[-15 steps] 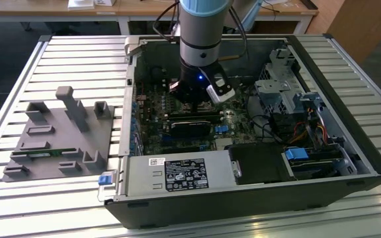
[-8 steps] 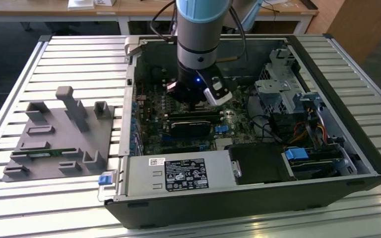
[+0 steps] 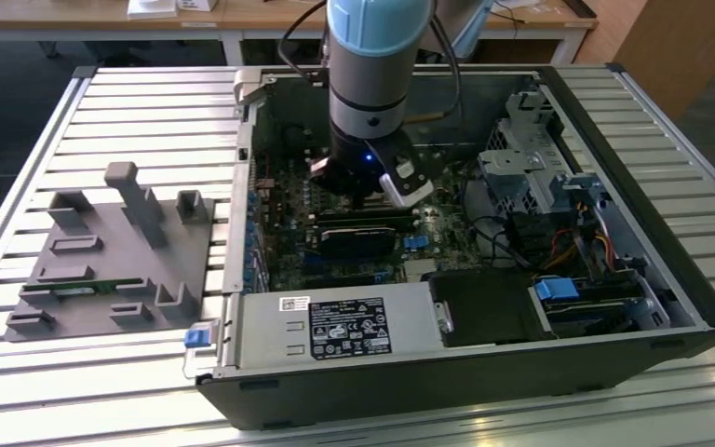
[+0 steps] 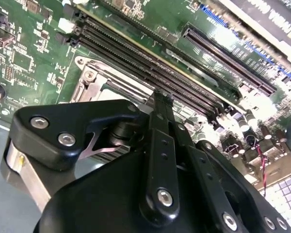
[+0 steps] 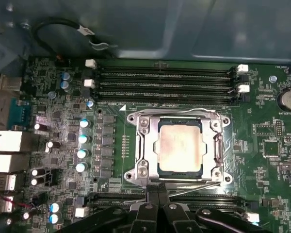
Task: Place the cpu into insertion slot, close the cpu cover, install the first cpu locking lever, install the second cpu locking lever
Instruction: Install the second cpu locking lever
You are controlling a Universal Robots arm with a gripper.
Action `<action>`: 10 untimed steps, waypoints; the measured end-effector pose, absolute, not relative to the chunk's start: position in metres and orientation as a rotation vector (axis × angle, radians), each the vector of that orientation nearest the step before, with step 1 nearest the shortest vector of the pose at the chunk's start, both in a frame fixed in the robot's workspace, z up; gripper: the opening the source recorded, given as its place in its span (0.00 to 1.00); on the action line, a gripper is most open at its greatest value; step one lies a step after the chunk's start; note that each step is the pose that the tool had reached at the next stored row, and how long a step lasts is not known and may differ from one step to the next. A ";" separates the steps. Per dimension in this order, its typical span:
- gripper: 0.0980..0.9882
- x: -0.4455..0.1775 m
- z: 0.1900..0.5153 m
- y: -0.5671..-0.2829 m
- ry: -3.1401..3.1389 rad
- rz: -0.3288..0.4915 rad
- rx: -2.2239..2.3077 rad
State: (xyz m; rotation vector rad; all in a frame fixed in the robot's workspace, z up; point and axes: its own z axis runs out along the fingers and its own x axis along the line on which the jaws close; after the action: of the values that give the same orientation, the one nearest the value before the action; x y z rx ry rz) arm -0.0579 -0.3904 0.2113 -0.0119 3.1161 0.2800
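First wrist view: gripper (image 5: 157, 190) fingers pressed together, nothing between them, tips at the near edge of the insertion slot (image 5: 180, 147). One cpu (image 5: 180, 146) sits flat in that slot; one cpu cover (image 5: 214, 146) lies closed around it. Beyond the slot run four long memory slots (image 5: 165, 83). Beside the slot stands a column of four blue-topped capacitors (image 5: 82, 145).

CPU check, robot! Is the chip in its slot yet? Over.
Gripper shut, empty, at the socket's edge. The cpu sits in the insertion slot, the cpu cover down around it. Nothing in the way.
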 end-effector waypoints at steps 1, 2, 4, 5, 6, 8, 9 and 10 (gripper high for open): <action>0.01 -0.059 0.211 -0.391 3.116 0.284 -0.012; 0.01 -0.059 0.211 -0.392 3.115 0.288 -0.012; 0.01 -0.062 0.211 -0.393 3.115 0.295 -0.012; 0.01 -0.063 0.211 -0.394 3.115 0.297 -0.012; 0.01 -0.065 0.211 -0.394 3.114 0.300 -0.012; 0.01 -0.067 0.210 -0.395 3.114 0.306 -0.012; 0.01 -0.068 0.210 -0.396 3.114 0.308 -0.012; 0.01 -0.068 0.209 -0.396 3.113 0.309 -0.012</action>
State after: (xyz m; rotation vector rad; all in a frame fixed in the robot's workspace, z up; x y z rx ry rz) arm -0.0682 -0.3956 0.2093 -0.0118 3.1132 0.3088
